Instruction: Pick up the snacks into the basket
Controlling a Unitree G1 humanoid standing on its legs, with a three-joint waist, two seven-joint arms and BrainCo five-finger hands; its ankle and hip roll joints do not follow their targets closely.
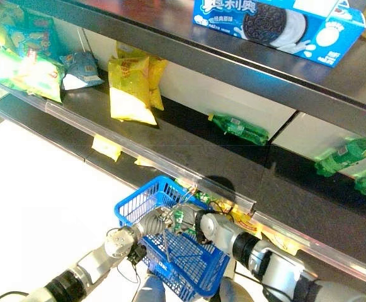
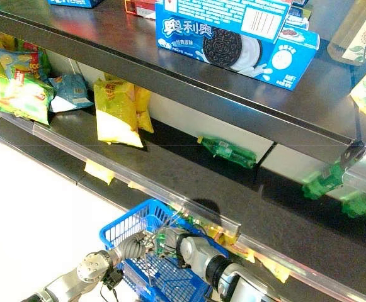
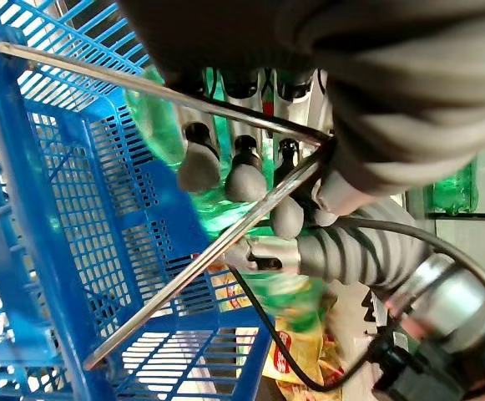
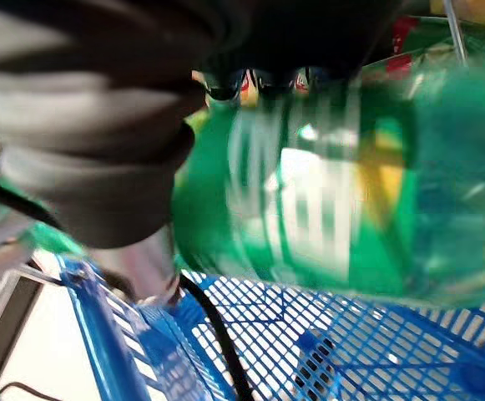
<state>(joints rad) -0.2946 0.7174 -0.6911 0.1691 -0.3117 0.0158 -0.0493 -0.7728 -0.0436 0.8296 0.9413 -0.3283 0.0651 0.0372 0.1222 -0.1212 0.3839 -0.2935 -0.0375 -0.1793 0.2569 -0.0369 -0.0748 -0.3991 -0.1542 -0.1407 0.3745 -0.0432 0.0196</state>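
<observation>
A blue plastic basket hangs in front of the shelves, low in the eye views. My left hand is shut on its wire handle, with the fingers curled over the wire. My right hand reaches in over the basket's far rim and is opening to let go of a green bottle. The bottle lies on its side just above the basket's mesh floor. Part of the bottle shows behind my left fingers. The two hands are close together over the basket.
Dark shelves run across the view. The middle shelf holds yellow snack bags, green and blue bags at the left and green bottles. A blue cookie box lies on top. Snack packs sit on the lower shelf behind the basket.
</observation>
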